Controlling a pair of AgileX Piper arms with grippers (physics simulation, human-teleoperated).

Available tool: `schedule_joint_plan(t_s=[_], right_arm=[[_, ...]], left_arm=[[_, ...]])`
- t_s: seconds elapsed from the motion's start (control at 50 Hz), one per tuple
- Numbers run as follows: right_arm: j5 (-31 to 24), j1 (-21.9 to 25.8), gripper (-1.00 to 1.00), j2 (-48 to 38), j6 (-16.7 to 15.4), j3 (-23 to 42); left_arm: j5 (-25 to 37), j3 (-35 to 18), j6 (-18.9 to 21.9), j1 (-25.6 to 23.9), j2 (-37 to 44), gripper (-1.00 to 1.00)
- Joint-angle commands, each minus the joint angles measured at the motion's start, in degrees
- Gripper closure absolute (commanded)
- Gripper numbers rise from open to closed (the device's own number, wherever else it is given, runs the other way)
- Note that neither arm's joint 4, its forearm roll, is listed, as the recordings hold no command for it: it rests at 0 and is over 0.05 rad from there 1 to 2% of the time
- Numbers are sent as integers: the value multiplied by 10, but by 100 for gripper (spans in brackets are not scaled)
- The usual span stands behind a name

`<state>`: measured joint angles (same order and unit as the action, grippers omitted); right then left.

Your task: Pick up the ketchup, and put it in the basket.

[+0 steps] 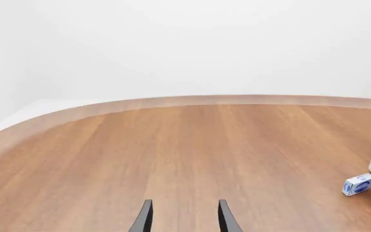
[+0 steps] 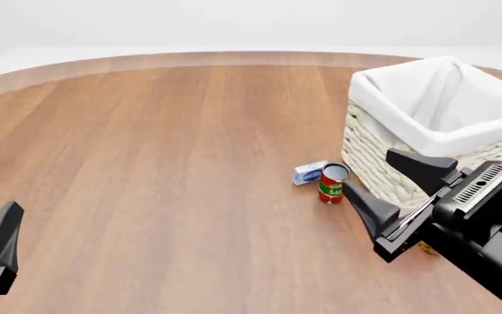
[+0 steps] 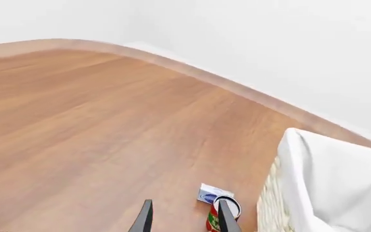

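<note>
Brown wood surface (image 2: 146,163) with a curved far edge, plain white wall (image 2: 233,19) behind it. On the right side of the front view, a big square woven basket (image 2: 365,154) with white cloth (image 2: 443,98) folded over its rim; inside, only the cloth to be seen. Just left of the basket, a small red and green can (image 2: 331,183) standing up, and touching or nearly touching it, a little white and blue box (image 2: 308,173) lying flat. Ketchup not to be found in any view, so no telling where. Right hand (image 2: 368,171) up above the surface in front of the basket, close to the can, pointing forward and to the left, its two black fingers spread wide with nothing between them. A small tan bit (image 2: 425,247) peeking out under this arm, too hidden to name. Left hand (image 1: 184,202) low at the near left corner, well apart from the basket and the can, fingers apart too and holding nothing, with bare wood ahead.
</note>
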<state>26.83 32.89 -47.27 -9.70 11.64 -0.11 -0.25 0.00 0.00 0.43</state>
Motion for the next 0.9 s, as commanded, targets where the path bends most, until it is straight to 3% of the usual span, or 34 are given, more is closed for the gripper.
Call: schedule_joint_plan(t_s=[0.02, 0.44, 0.52, 0.56, 0.64, 0.9], right_arm=[[33, 45, -100, -82, 8, 30], [50, 117, -100, -197, 11, 98], [55, 134, -100, -214, 19, 108], [55, 147, -100, -219, 43, 114], [70, 153, -100, -239, 36, 115], [73, 195, -100, -293, 57, 143]], left_arm=[[0, 0, 0, 0, 0, -100], [0, 0, 0, 0, 0, -100], [0, 0, 0, 0, 0, -100], [0, 0, 0, 0, 0, -100], [0, 0, 0, 0, 0, -100], [0, 0, 0, 0, 0, -100]])
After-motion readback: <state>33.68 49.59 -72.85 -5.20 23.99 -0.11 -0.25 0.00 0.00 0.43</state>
